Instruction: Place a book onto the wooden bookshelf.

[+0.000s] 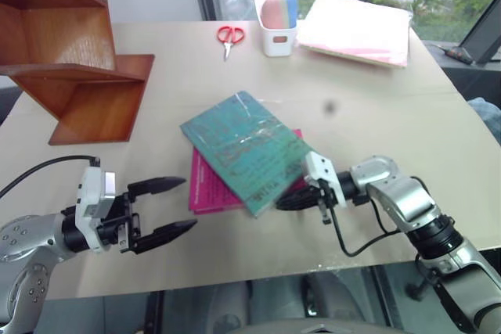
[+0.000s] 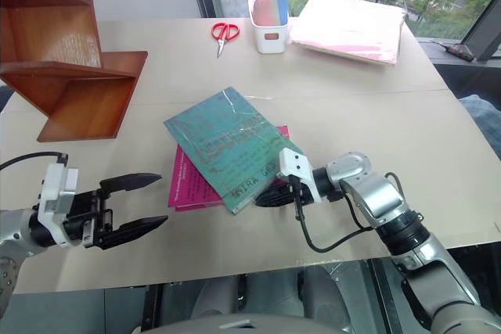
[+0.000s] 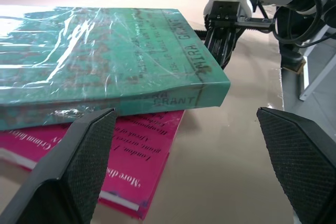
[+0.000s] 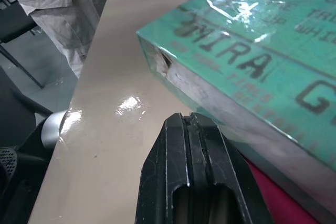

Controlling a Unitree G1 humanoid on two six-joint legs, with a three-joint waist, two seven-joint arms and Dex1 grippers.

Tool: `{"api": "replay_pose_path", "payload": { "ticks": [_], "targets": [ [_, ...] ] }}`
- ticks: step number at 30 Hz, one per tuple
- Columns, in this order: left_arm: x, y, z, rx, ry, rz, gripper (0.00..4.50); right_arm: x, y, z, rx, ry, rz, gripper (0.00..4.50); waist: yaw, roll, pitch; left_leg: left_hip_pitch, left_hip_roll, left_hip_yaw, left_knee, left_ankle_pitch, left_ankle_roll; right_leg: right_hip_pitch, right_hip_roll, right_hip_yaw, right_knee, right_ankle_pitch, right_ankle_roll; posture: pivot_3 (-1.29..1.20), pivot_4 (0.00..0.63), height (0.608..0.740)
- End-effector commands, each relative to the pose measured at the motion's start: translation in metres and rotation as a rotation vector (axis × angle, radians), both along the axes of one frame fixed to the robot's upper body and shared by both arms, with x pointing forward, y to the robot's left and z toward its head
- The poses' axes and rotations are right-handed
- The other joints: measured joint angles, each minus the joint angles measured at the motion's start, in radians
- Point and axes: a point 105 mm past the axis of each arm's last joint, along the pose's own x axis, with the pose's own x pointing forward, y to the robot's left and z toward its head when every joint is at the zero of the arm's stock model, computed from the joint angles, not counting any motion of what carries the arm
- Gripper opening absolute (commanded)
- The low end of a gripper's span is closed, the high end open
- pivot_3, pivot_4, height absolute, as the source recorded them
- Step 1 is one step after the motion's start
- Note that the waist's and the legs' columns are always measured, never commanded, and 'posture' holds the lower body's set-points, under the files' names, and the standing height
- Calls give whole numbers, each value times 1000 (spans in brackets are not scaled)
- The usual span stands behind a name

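Note:
The teal-green book [image 1: 243, 149] lies on top of a magenta-pink book [image 1: 210, 187] in the middle of the table. My right gripper [image 1: 288, 200] is shut, its fingertips [image 4: 190, 129] right at the teal book's near right edge, low over the table. My left gripper [image 1: 176, 206] stands open on the near left, apart from both books, fingers pointing toward them. The wooden bookshelf [image 1: 74, 60] stands at the far left of the table. In the left wrist view the teal book [image 3: 105, 61] overhangs the pink one, with the right gripper behind its corner.
Red scissors [image 1: 229, 37], a white holder [image 1: 275, 13] with coloured items and a pale pink paper stack [image 1: 356, 29] lie along the far edge. A person [image 4: 58, 3] in grey trousers shows in the right wrist view beyond the table edge [image 4: 84, 93].

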Motion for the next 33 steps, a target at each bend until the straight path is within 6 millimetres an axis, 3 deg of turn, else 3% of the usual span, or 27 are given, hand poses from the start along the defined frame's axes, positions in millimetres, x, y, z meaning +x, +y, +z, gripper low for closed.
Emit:
{"api": "replay_pose_path", "payload": {
  "ticks": [1,4,9,15,23,29,33],
  "targets": [
    [-1,0,8,8,-48,3,4500,-10,3,18,37,9,52,51,0,0,0,0,0,0,0,0,0,0,0,0,0,0,0,0,150,740],
    [0,1,9,8,-50,6,4500,-20,2,17,11,65,102,51,0,0,0,0,0,0,0,0,0,0,0,0,0,0,0,0,150,740],
    [0,1,9,5,-50,12,4500,-13,8,4,-26,47,57,51,-1,0,0,0,0,0,0,0,0,0,0,0,0,0,0,0,150,740],
    [0,4,10,-3,-52,37,4500,28,20,-8,-31,-51,-146,51,-6,0,0,1,0,0,0,0,0,0,1,0,1,0,0,0,150,740],
    [4,7,11,-24,-67,91,4500,63,21,10,42,-111,-317,51,-1,-1,-1,1,0,0,1,0,0,0,0,0,1,0,0,0,150,740],
    [9,8,15,-103,-68,152,4500,67,14,16,53,-136,-307,51,-2,-1,-1,0,0,0,0,0,0,0,0,0,1,0,0,0,150,740],
    [25,7,19,-178,-67,263,4500,36,0,39,119,-161,-152,51,1,0,0,-1,0,0,-1,0,0,0,0,0,0,0,0,0,150,740]
  ]
}}
